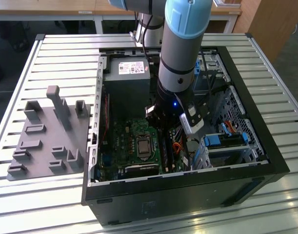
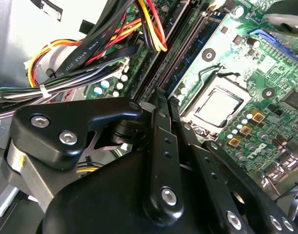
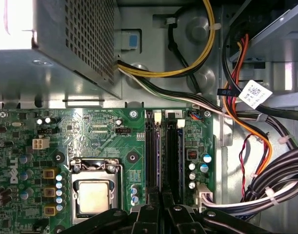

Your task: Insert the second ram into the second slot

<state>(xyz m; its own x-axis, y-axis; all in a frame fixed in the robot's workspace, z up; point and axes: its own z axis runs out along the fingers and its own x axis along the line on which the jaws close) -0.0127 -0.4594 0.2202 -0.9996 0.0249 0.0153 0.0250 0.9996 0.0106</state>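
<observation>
Tool sits at about the middle of the second ram (seated upright).

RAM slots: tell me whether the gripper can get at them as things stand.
Probably yes. The gripper hangs right over the slots inside the open case, and the cables lie off to one side.

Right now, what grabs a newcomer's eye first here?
The grey-and-blue robot arm reaches down into the open computer case in the middle of the exterior view. In the first wrist view, its black gripper sits over the memory slots, beside the bare CPU.
</observation>
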